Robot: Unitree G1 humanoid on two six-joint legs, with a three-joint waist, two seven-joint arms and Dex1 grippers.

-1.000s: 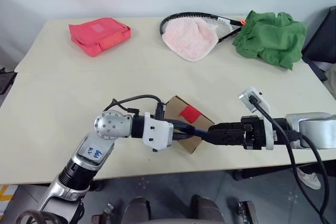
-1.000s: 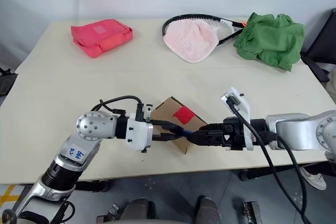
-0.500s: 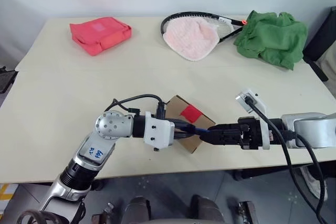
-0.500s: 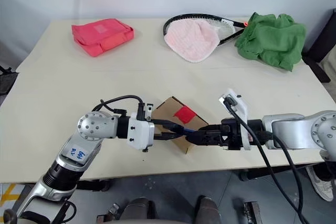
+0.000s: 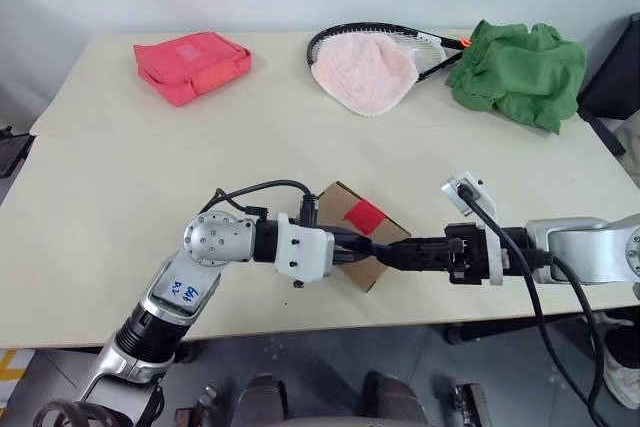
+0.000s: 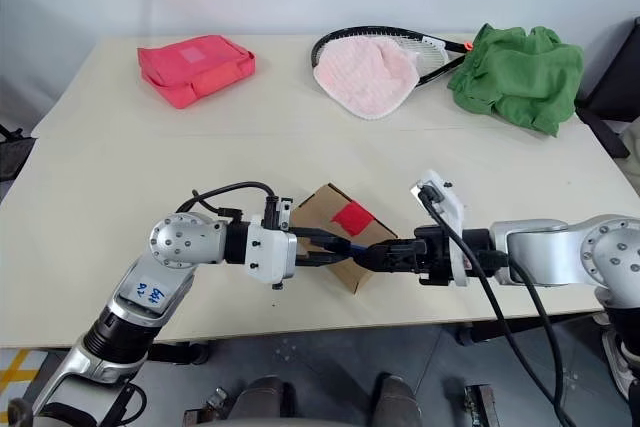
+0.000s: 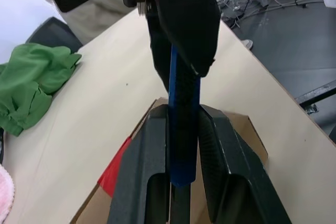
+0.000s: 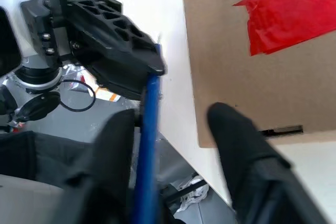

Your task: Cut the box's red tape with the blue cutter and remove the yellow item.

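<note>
Red pouch (image 5: 190,66), racket (image 5: 375,47) under pink cloth (image 5: 362,73), perhaps green cloth (image 5: 516,71).

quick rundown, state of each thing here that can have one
box: closed, on the table
red tape: uncut, on the box's top
blue cutter: clamped in the left gripper
right gripper: fingers apart around the cutter's other end
green cloth: crumpled
pink pouch: lying flat
</note>
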